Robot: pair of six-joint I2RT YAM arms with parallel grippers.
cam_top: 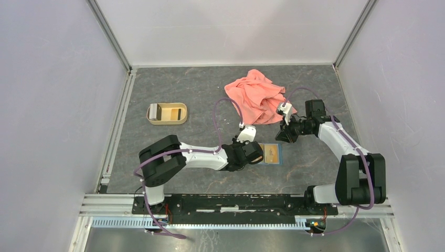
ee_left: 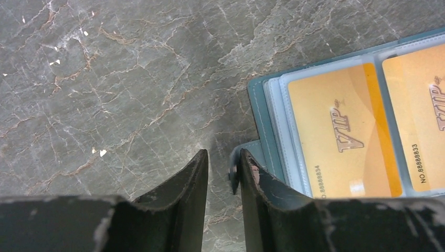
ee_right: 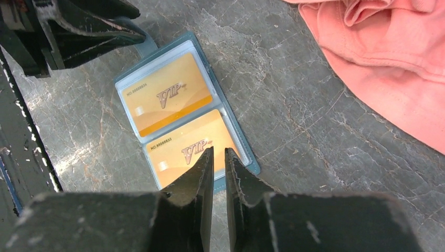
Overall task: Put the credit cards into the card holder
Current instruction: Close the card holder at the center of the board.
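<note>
Grey tabletop [cam_top: 210, 94]: one card holder [ee_left: 258, 110], two credit cards [ee_right: 168, 94].

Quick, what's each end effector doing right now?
Left end effector: narrowly open, tab of the card holder beside one finger, not clamped.
Right end effector: barely open, holding nothing.

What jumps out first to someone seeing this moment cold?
The open teal card holder lies mid-table with two orange cards already in its clear sleeves. The left gripper sits at its left edge, jaws narrowly apart. A crumpled pink cloth lies at the far side.
</note>
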